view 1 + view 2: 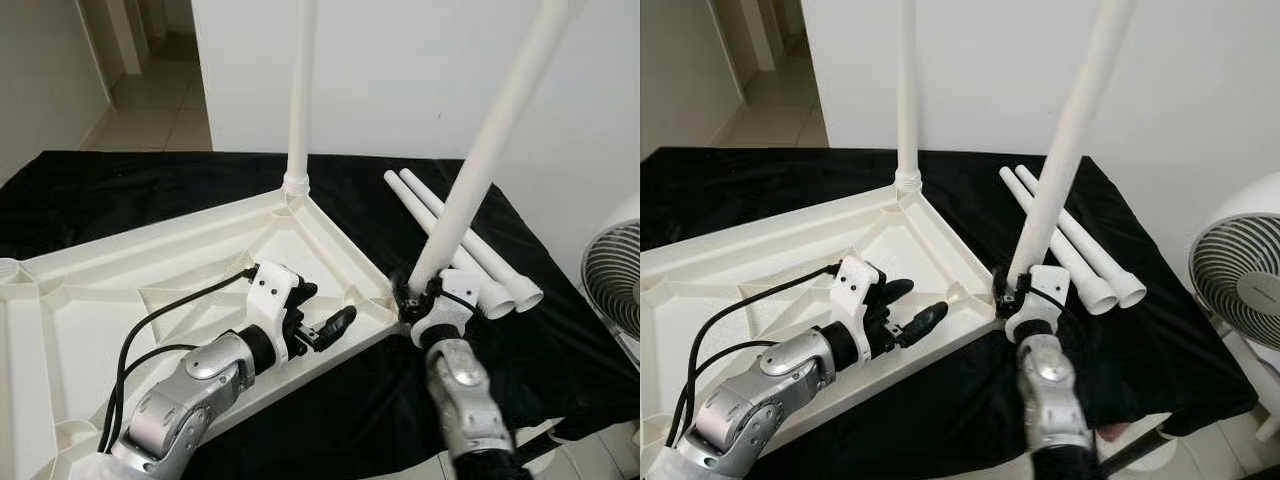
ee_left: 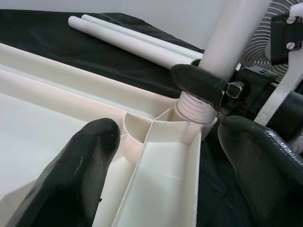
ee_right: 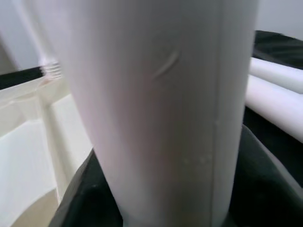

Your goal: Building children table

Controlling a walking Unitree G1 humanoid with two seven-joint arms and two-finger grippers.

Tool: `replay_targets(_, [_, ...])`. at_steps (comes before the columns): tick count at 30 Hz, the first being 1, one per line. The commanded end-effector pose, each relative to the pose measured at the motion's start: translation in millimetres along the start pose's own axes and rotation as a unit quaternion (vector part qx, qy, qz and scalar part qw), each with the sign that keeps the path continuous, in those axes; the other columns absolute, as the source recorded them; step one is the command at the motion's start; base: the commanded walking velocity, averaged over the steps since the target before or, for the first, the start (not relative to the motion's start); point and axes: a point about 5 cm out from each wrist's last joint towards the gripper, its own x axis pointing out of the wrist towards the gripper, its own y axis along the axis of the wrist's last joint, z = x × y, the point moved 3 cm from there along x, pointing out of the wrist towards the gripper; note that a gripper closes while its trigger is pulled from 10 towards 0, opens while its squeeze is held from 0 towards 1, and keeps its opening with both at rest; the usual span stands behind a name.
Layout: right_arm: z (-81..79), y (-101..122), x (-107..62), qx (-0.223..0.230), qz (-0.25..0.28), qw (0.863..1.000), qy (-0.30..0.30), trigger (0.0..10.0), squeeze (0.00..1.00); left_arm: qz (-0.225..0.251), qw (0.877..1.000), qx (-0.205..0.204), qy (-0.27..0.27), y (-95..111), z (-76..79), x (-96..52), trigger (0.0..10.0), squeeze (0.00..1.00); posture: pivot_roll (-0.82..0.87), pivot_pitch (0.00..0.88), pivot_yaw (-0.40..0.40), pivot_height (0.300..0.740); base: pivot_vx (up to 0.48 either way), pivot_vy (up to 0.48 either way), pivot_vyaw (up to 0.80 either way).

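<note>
Silver forearms fill the lower frame in my head views, each ending in black fingers. Left gripper [image 1: 322, 312], lower centre, fingers spread and holding nothing; it hovers over the tabletop's inner face close to the near corner. In its wrist view the two glossy rounded fingertips [image 2: 80, 161] flank the corner socket without touching it.

Right gripper [image 1: 421, 297], centre right, is clamped round the base of the tilted leg [image 1: 490, 140], a smooth white round tube leaning toward the upper right. Its threaded end [image 2: 195, 106] sits at the corner socket; ribs show just above the rim.

Upturned tabletop [image 1: 130, 290]: white moulded plastic, raised rim, ribbed underside, round sockets at the corners. It lies across the left and centre on a black cloth [image 1: 520, 360].

One upright leg [image 1: 300, 90] stands in the far corner socket, top centre. Two loose legs [image 1: 470, 245] lie side by side, touching, on the cloth at right of centre, beyond the right gripper.

White fan [image 1: 612, 275] with wire grille at the right edge. Black cable [image 1: 150, 330] runs along the left arm. No writing I can read.
</note>
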Motion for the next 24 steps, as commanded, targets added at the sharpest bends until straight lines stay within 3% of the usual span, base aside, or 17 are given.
replay_targets(1, [12.8,-26.4,-11.5,-0.010,-0.062,0.997,-0.053,0.0,0.00,-0.001,0.999,-0.001,-0.043,-0.3,9.9,-0.8,10.0,0.00,0.03,0.040,-0.031,0.740,0.000,0.000,0.00])
replay_targets(11, [8.2,-21.7,-13.0,-0.027,-0.065,0.995,-0.067,0.0,0.00,0.002,0.999,-0.001,-0.046,0.9,9.9,0.9,10.0,0.00,0.03,0.023,-0.035,0.740,0.000,0.000,0.00])
replay_targets(12, [7.3,-20.7,-12.7,-0.032,-0.065,0.995,-0.066,8.2,0.00,0.003,0.999,-0.001,-0.046,1.2,9.8,1.0,10.0,0.00,0.03,0.023,-0.035,0.740,0.000,0.000,0.00])
replay_targets(14, [7.3,-20.7,-12.7,-0.032,-0.065,0.995,-0.066,8.2,0.00,0.003,0.999,-0.001,-0.046,1.2,9.8,1.0,10.0,0.00,0.03,0.023,-0.035,0.740,0.000,0.000,0.00])
replay_targets(15, [6.2,-19.7,-12.0,-0.037,-0.063,0.995,-0.063,10.0,0.00,0.003,0.999,-0.001,-0.046,1.2,9.8,1.0,10.0,0.00,0.03,0.023,-0.035,0.740,0.000,0.000,0.00])
replay_targets(20, [2.2,-19.1,-10.9,-0.040,-0.064,0.996,-0.045,10.0,0.04,0.004,0.999,0.000,-0.047,1.1,10.4,1.7,10.0,0.00,0.02,0.019,-0.034,0.740,0.000,0.000,0.00])
replay_targets(21, [0.6,-18.0,-11.0,-0.038,-0.060,0.997,-0.037,10.0,1.00,0.004,0.999,0.000,-0.048,1.2,10.7,2.1,10.0,0.00,0.02,0.021,-0.035,0.740,0.000,0.000,0.00])
replay_targets(24, [0.7,-16.0,-11.9,-0.035,-0.055,0.997,-0.030,10.0,1.00,0.006,0.999,-0.002,-0.048,1.6,11.1,2.4,10.0,0.00,0.01,0.025,-0.036,0.740,0.000,0.000,0.00])
